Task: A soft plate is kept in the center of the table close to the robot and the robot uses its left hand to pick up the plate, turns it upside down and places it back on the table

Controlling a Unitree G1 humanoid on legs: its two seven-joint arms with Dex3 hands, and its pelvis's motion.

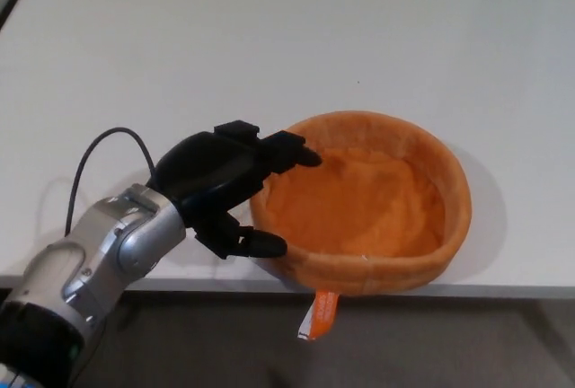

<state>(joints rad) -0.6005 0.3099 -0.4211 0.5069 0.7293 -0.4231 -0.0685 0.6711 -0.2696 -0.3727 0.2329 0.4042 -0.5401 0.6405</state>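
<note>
A: Where am I in the job?

B: Step 1, the grasp. My left hand [229, 192] straddles the near-left rim, thumb outside, 2 fingers [292, 153] over the wall, not yet clamped. Next I pinch, then lift.

A: And the plate [364, 201]?

B: Upright at the table [269, 38] front edge, just right of the hand.

**White table, one plate on it**

Before me the white table [269, 29] carries the soft orange plate [364, 204], rim up, at the near edge. Its orange tag [316, 314] hangs over that edge, below the tabletop.
</note>
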